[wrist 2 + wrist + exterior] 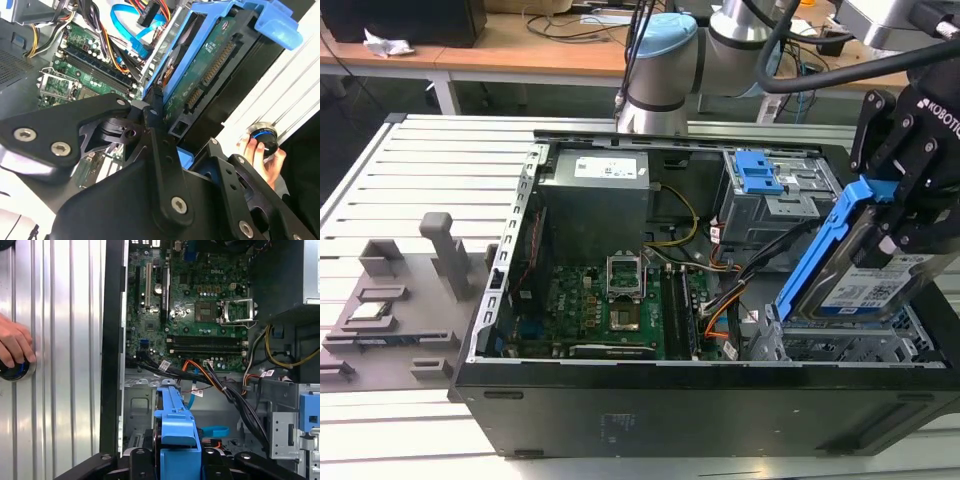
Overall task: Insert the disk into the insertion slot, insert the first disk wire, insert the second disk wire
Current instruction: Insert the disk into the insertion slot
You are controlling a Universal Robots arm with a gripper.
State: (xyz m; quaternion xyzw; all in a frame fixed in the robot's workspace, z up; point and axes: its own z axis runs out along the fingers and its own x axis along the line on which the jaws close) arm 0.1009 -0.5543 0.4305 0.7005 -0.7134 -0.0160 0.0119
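Holding the disk (865, 285) in the gripper (895, 222), with the fingers clamped on the blue frame at its upper end. Carrying it steeply tilted, the lower end reaching down to the mouth of the insertion slot (840, 347) in the corner of the computer case (670, 410) on the exterior view's right, the upper end standing well above the case rim. Not being able to tell whether the lower edge is touching the metal of the slot or hanging just above it.

Judging the first step as under way but unfinished: not lying flat in the bay, not seated.

Seeing the connector edge (210, 70) of the disk bare in the second wrist view, with nothing plugged into it. Reckoning from that both wire steps as undone. Seeing the bundle of wires (750, 275) lying loose inside the case, running between the green board (610, 310) and the slot, close beside the disk's lower end.

Noting also a person's hand (15, 347) resting on a round knob (15, 371) on the ribbed table (420, 160), outside the case wall.
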